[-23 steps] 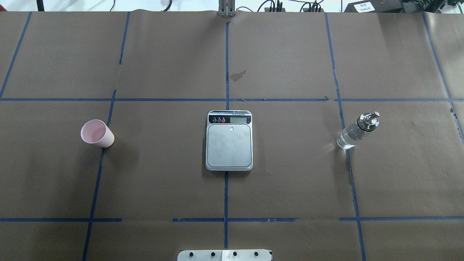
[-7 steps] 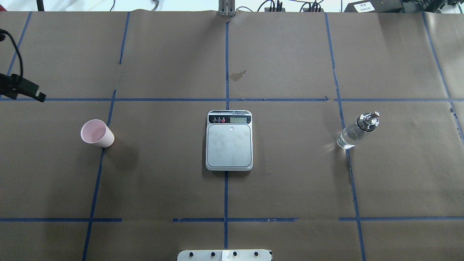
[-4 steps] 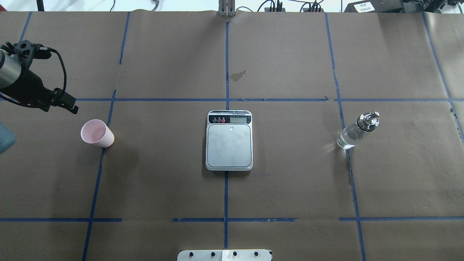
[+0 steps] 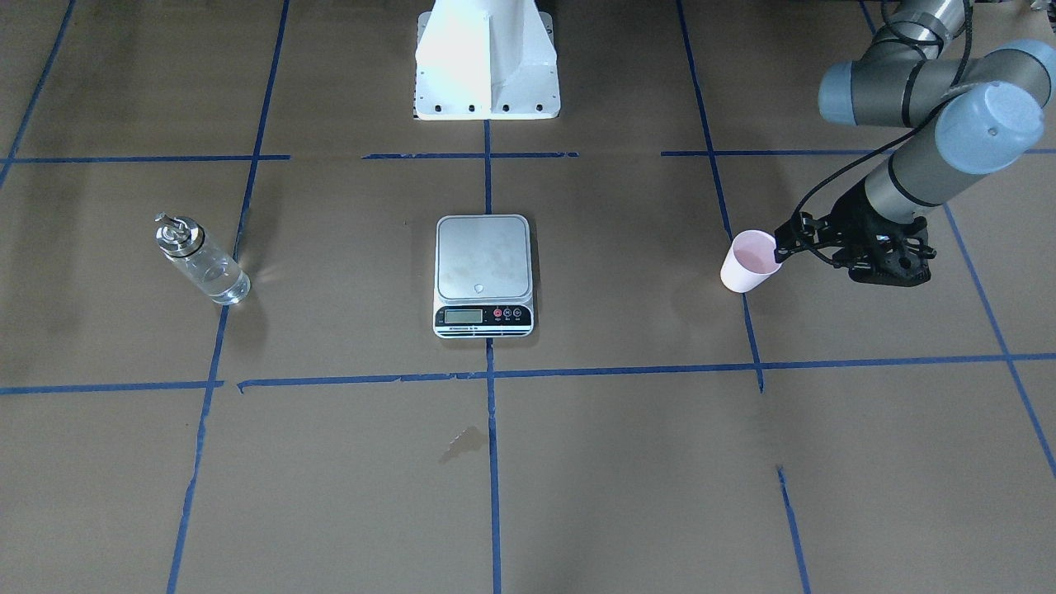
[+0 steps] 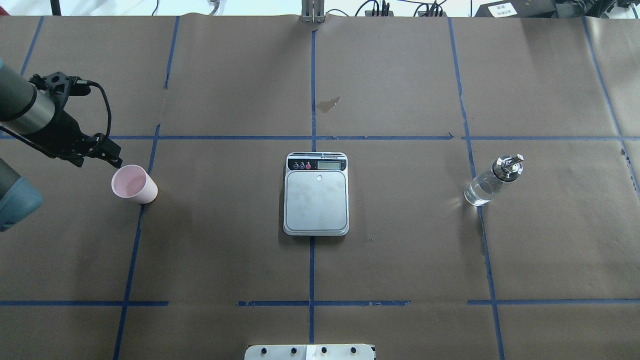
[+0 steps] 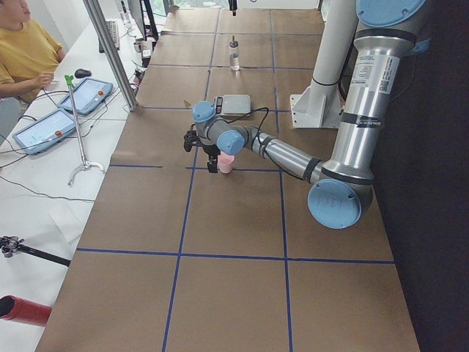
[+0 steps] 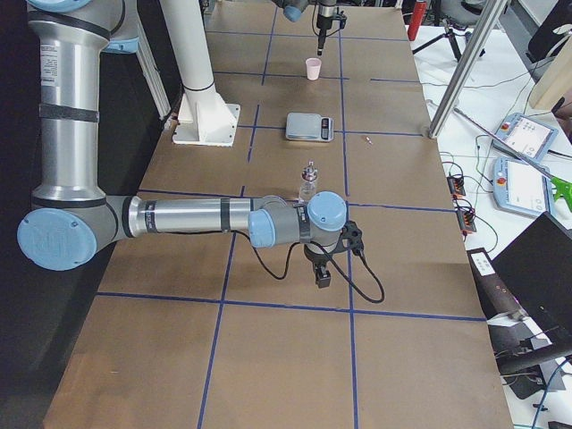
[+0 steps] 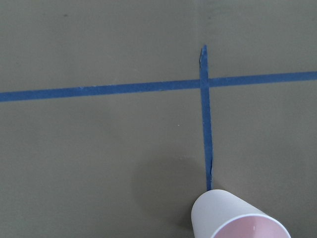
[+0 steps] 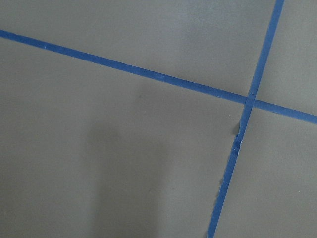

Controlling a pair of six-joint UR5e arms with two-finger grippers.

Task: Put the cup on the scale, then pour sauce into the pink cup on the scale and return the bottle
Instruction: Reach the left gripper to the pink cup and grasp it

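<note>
- A small, pale pink tapered cup (image 5: 134,184) is standing upright on the brown-paper-covered table (image 5: 400,250). It is on the robot's left, well apart from the scale, with its base on a blue tape line (image 5: 131,250).
- The left gripper (image 5: 114,156) is hovering just beside the cup's rim, on the side away from the scale, seemingly a little short of touching it. Its fingers are spread wide open.
- The left wrist camera is catching only the cup's whitish wall and pink mouth at the bottom right of its view, near a tape crossing.
- A flat, square digital kitchen scale (image 5: 316,200) with a steel platform is lying at the table's centre. Its black display strip is facing away from the white robot base (image 4: 487,58).
- A small clear glass bottle (image 5: 492,181) with a shiny metal pourer is standing upright on the robot's right, well apart from the scale. The colourless sauce (image 5: 477,192) is showing through the glass.
- The right gripper (image 7: 321,275) is hanging fingers-down over the paper, nearer the table's right end than the bottle. It is showing only in the side view, with its fingers spread wide open.
- An operator in a yellow shirt (image 6: 26,55) is sitting at the white side bench.
</note>
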